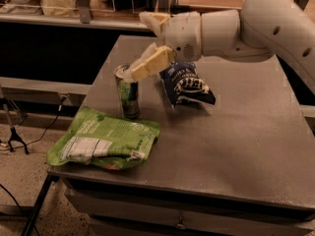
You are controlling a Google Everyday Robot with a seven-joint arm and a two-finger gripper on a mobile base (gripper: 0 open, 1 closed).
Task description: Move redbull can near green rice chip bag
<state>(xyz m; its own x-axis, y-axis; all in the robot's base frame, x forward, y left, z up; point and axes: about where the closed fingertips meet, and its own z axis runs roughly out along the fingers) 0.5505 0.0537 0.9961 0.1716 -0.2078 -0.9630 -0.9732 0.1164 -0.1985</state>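
We see the tool (140, 45) above the left part of the worktop (236, 146), its two fingers spread apart and holding nothing. The lower fingertip overlaps the top of the redbull can (129, 96); we cannot tell whether they touch. The can stands upright just beyond the green rice chip bag (106, 144), which lies flat at the near left corner. A dark-blue bag (187, 85) lies just right of the can.

Gripper (140, 45) just above redbull can (129, 95)
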